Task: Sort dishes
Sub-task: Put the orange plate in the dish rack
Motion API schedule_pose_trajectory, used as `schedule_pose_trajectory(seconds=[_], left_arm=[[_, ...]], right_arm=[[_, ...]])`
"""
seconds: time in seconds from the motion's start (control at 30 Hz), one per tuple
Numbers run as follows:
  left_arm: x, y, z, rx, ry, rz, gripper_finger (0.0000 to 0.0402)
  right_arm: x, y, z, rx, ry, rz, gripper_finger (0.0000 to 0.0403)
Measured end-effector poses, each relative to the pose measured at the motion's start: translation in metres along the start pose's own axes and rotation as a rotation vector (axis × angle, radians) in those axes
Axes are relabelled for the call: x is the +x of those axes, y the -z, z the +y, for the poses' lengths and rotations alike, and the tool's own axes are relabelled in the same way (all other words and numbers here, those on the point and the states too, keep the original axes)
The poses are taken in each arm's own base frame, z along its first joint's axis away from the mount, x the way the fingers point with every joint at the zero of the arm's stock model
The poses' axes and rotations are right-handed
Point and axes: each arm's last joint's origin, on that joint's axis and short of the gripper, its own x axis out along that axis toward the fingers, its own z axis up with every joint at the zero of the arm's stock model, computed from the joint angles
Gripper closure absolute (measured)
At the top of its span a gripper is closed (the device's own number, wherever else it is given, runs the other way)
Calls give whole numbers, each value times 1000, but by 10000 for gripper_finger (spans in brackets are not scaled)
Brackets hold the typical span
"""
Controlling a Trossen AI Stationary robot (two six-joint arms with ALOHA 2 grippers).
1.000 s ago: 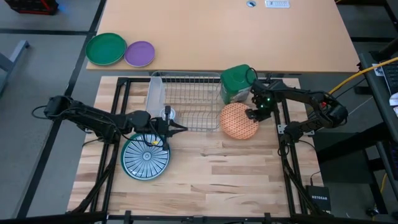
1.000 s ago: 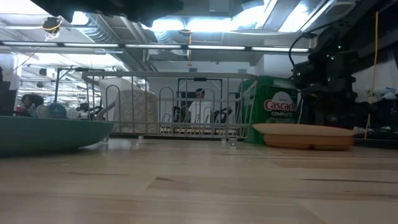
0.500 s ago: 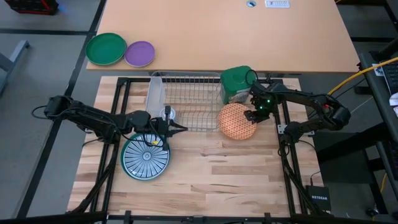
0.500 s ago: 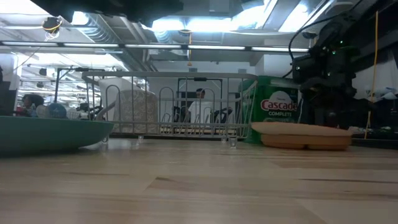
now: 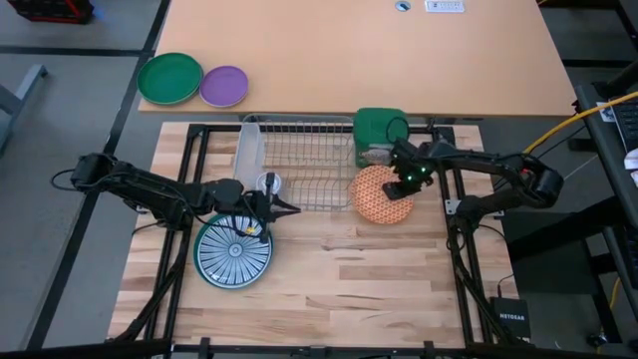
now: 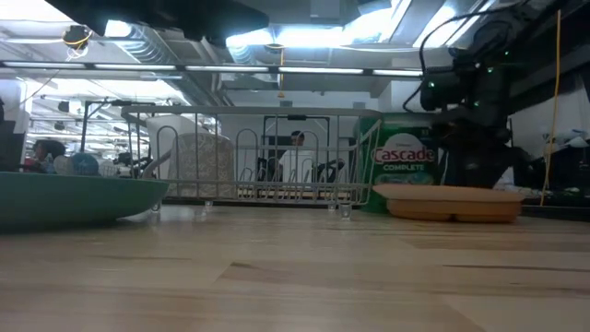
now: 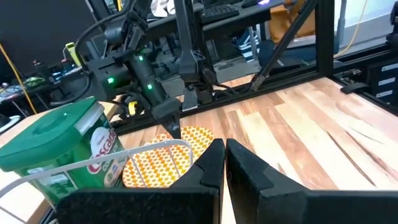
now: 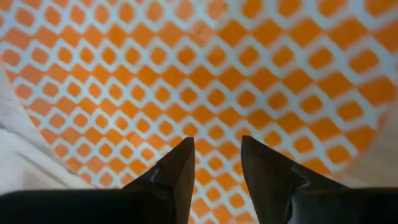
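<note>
**Butcher-block table, wire rack at the back: orange plate right under the right gripper**

Hangs directly above the orange plate (image 5: pixel 380 194), the right gripper (image 5: pixel 401 186), pointed down at its patterned face, fingers (image 8: pixel 176 172) parted by a narrow gap and holding nothing; not clear from any view whether the tips touch the plate. Lies flat on the wood, that plate, just off the right end of the dish rack (image 5: pixel 299 165), round, so no long axis to line up with; probably needs a rim grip from the side nearest the arm. By far the nearer arm for this plate, the right one.

Stands just behind the gripper and touching or nearly touching the plate's far edge, a green lidded canister (image 5: pixel 377 135); likely the main obstacle to a lift toward the rack, together with the rack's end wires (image 6: pixel 364 157).

Farther out, across the rack's front: the left gripper (image 5: pixel 277 207), fingers pressed together and empty, poised at the rack's front edge above the rim of the teal-and-white striped plate (image 5: pixel 232 250), which lies flat on the table. At the rack's left end, a pale plastic bin.

Well apart, on the tan desk beyond: a green plate (image 5: pixel 169 78) and a purple plate (image 5: pixel 223 86), touching each other.
</note>
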Motion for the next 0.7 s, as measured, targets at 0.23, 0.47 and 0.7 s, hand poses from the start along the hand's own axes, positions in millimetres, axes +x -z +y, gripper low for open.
schedule_pose_trajectory(seconds=[0.23,0.47,0.7], left_arm=[[0,0,0,0,0,1,394],[0,0,0,-2,0,1,394],[0,0,0,0,1,2,394]], right_arm=[[8,6,28,-263,-51,-49,269],[16,22,59,-545,-115,-81,269],[21,38,77,-709,-116,-97,269]])
